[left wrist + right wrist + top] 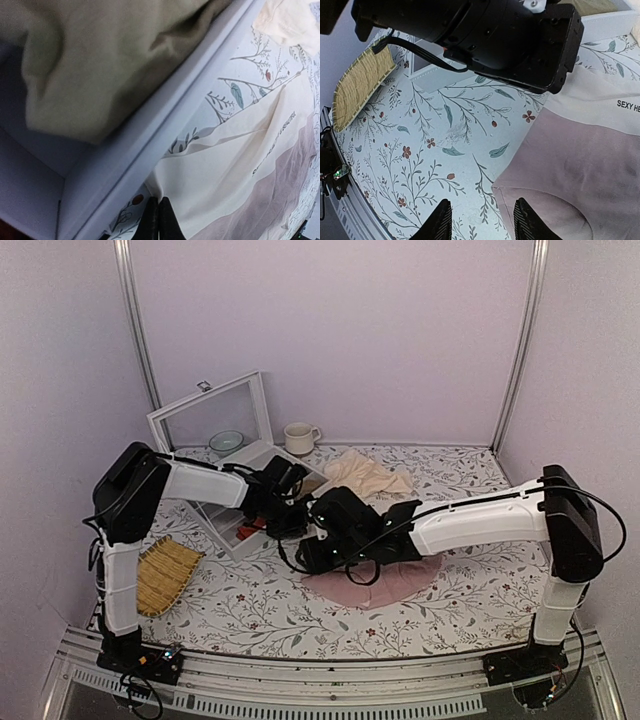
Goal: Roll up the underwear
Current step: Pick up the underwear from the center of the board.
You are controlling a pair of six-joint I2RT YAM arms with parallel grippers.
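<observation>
The underwear lies flat on the floral table: dusty-pink fabric with a wide cream waistband carrying small dark text. My left gripper is shut, its tips pinching the waistband's corner right beside the white box wall. My right gripper is open just above the cloth, and the pink fabric's lower left corner lies beyond its fingertips. In the top view both grippers meet at the garment's left end, left gripper above right gripper, and the arms hide the waistband.
A white box with a raised glass lid stands behind the left gripper, holding an olive cloth and a small red bundle. A pale beige cloth, a bowl, a cup and a bamboo mat are nearby.
</observation>
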